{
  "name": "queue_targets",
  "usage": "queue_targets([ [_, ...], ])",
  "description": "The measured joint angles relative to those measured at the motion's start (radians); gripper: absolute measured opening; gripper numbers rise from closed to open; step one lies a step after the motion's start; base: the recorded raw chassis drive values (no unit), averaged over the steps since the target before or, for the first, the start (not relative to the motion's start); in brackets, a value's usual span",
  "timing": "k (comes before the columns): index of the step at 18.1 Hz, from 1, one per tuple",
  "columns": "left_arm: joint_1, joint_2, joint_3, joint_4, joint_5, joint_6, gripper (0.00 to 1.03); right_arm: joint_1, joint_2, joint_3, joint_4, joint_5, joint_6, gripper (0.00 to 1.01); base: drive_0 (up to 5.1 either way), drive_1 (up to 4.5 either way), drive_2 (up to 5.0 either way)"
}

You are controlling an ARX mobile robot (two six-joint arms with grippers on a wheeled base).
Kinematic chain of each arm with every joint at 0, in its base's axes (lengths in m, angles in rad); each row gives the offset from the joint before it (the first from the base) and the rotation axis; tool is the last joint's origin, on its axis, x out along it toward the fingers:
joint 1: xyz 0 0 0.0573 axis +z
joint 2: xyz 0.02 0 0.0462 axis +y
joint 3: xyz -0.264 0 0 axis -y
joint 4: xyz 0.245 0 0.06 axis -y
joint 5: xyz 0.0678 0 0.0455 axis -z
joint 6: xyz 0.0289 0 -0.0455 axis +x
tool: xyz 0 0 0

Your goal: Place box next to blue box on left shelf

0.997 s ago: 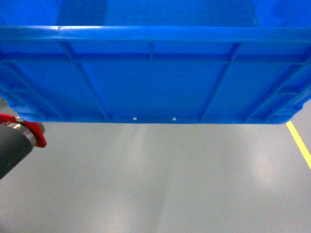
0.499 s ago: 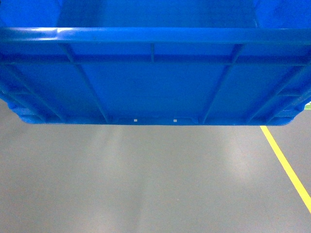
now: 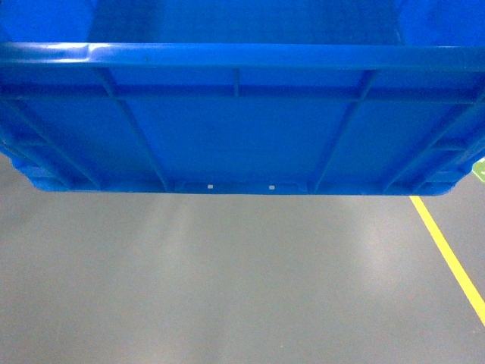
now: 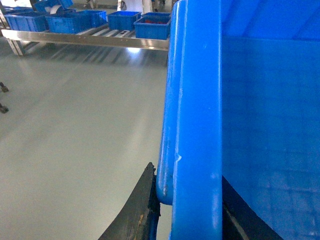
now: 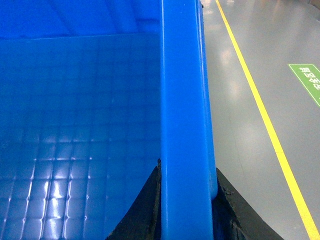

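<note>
The box (image 3: 242, 129), a large bright blue open-top crate with ribbed walls, hangs above the grey floor and fills the upper half of the head view. My left gripper (image 4: 189, 181) is shut on its thick left rim (image 4: 195, 115), one black finger (image 4: 145, 205) outside and one inside. My right gripper (image 5: 186, 172) is shut on the right rim (image 5: 182, 90) the same way. Far off in the left wrist view stands a silver roller rack, the left shelf (image 4: 90, 39), carrying several blue boxes (image 4: 152, 26).
A yellow floor line (image 3: 447, 254) runs along the right, also in the right wrist view as a yellow line (image 5: 260, 100), with a green floor marking (image 5: 307, 80) beyond it. Small caster wheels (image 4: 4, 89) show at the left edge of the left wrist view.
The red and grey object at the head view's left edge has slid out of sight. The yellow line has shifted left. The box stays fixed in the view.
</note>
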Motion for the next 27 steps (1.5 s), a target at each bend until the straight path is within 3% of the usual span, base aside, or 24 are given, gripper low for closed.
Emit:
queue_targets([
  [27,0.0,0.004,0.0,0.0,-0.002,0.0,0.19,0.0,0.0,-0.003,-0.002,0.002,0.0,0.2,-0.1,4.25,-4.4],
])
